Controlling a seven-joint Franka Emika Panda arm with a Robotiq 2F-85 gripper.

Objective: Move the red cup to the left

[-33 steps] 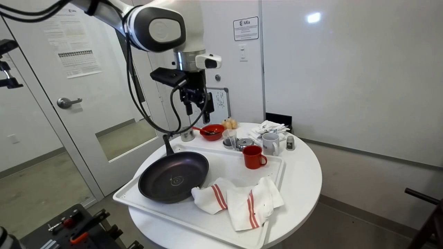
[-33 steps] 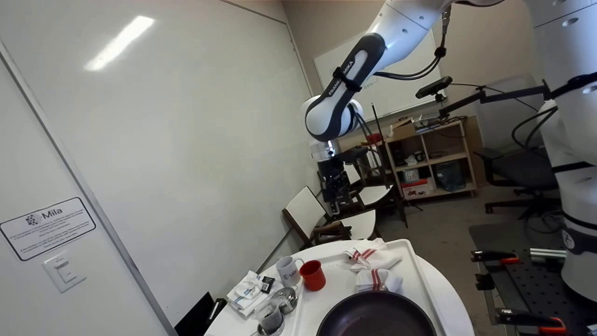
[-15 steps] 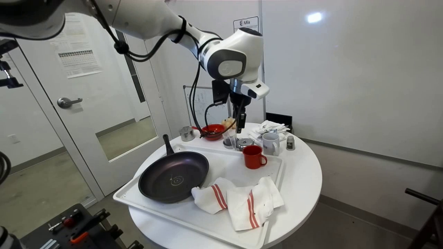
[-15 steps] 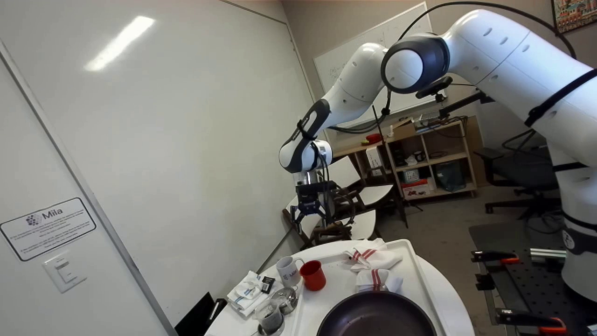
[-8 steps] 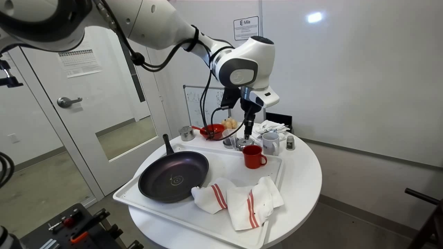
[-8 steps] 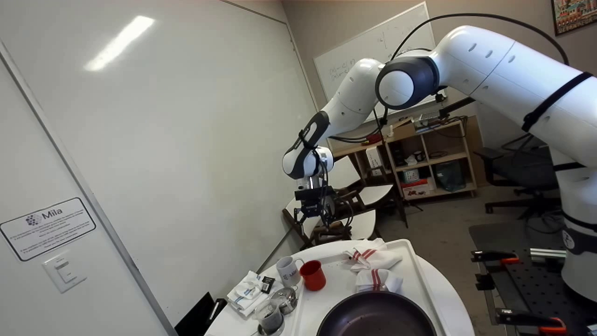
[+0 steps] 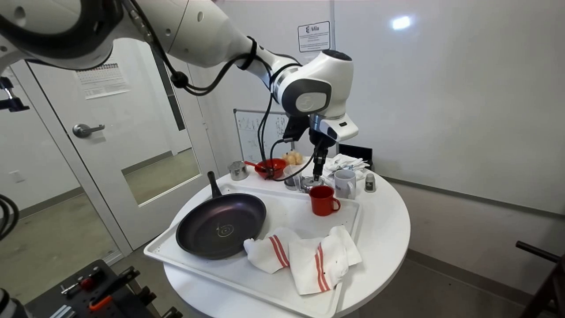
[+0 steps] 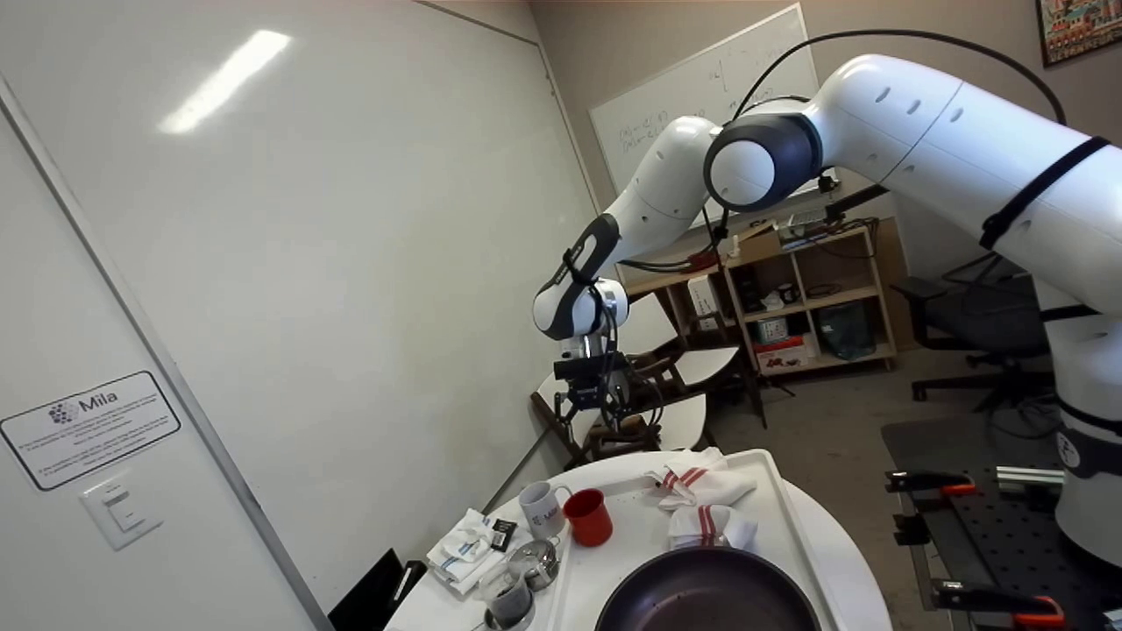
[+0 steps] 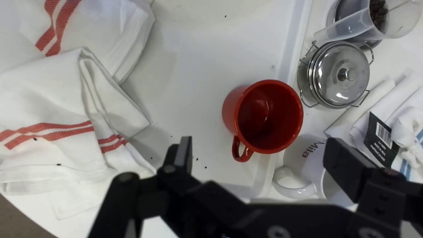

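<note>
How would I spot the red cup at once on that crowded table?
On the round white table lies a large white tray. Inside it, near one corner beside the white mug, stands the red cup. It's red, unlike that mug, and taller than wide, unlike the red bowl.

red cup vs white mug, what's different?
Marking: the red cup looks plain red; the white mug carries "Mila" lettering. Place: the red cup stands on the tray; the white mug stands just outside it. Both are upright with one handle each.

black frying pan on white tray, red-striped towels, white mug, red bowl
</note>
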